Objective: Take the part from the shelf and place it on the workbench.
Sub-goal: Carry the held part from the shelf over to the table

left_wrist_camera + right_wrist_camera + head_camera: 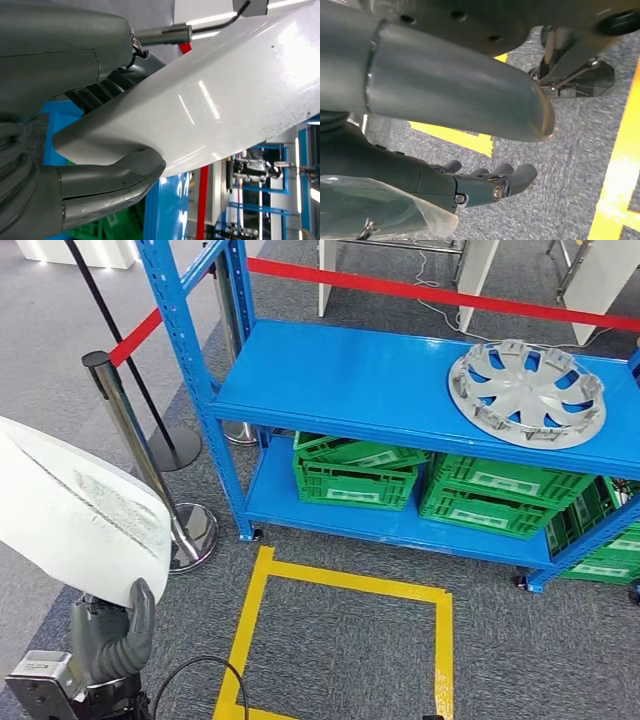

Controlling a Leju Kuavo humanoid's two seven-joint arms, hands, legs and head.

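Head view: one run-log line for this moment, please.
left hand holds white part | right hand empty | hubcap on shelf

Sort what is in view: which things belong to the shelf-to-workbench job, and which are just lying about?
Job:
white part, held by the left hand
blue shelf

Lying about:
silver hubcap on the shelf
green crates on the lower level
stanchion with red belt
yellow floor tape

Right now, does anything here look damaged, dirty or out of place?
Yes. The white part held in the left hand has a grey scuffed patch on its surface. The hubcap lies flat on the shelf; nothing spilled.
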